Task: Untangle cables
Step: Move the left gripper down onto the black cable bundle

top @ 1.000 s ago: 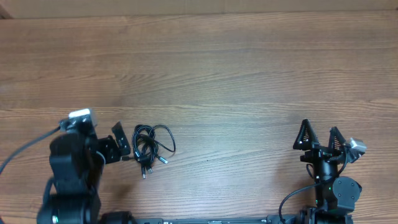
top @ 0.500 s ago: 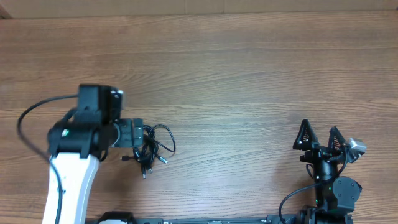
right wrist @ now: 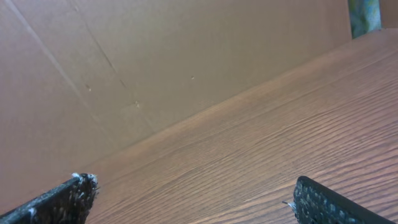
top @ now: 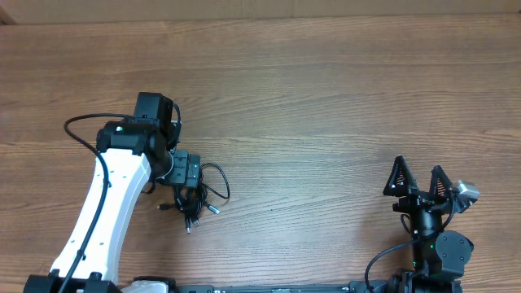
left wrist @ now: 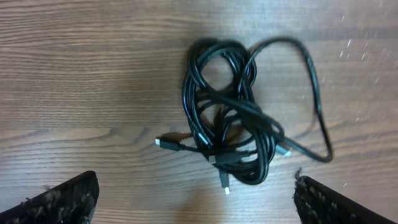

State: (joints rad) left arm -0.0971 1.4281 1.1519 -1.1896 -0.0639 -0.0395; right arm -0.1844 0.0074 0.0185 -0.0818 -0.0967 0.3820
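brown wood-grain bench [top: 326, 98] backed by a plain cardboard panel [right wrist: 155, 62]. thin black cables [left wrist: 239, 109] with small silver-tipped plugs bunched in one tangled knot, lying flat on the bench left of centre, a single loose loop trailing off one side. left fingers [left wrist: 62, 199] spread wide above the knot, gripping nothing, bundle framed between both tips. right fingers [top: 398, 177] also wide apart and empty, at the bench's near right edge, well apart from the cables.
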